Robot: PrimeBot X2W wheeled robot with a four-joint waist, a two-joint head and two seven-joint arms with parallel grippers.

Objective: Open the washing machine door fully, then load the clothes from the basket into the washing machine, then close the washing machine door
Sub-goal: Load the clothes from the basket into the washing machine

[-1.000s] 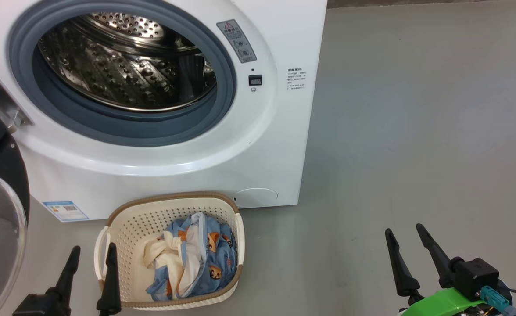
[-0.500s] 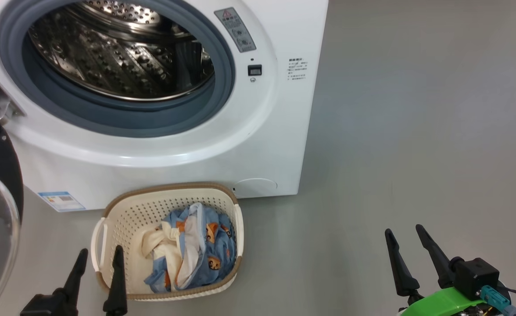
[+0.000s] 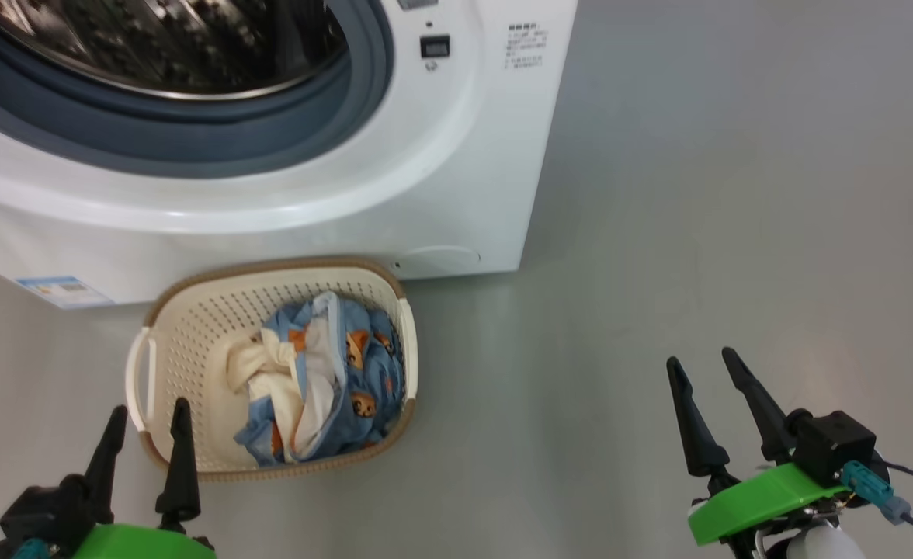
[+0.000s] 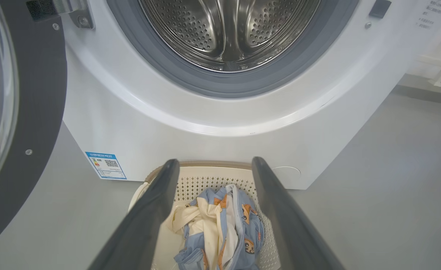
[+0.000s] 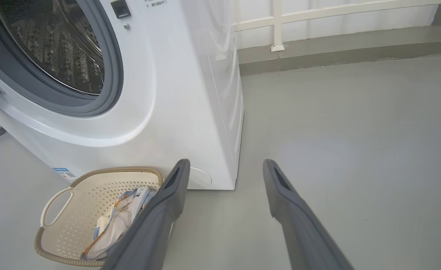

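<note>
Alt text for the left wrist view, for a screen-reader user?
The open left tool points at a cream basket of blue and cream clothes on the floor before a white washing machine. Its black door stands open at the view's left, baring the steel drum.

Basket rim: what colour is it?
The basket rim is brown, woven-look; head view shows it best.

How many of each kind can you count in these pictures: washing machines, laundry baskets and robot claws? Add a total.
washing machine: 1
basket: 1
claws: 2 (left claw, right claw)
Total: 4
</note>
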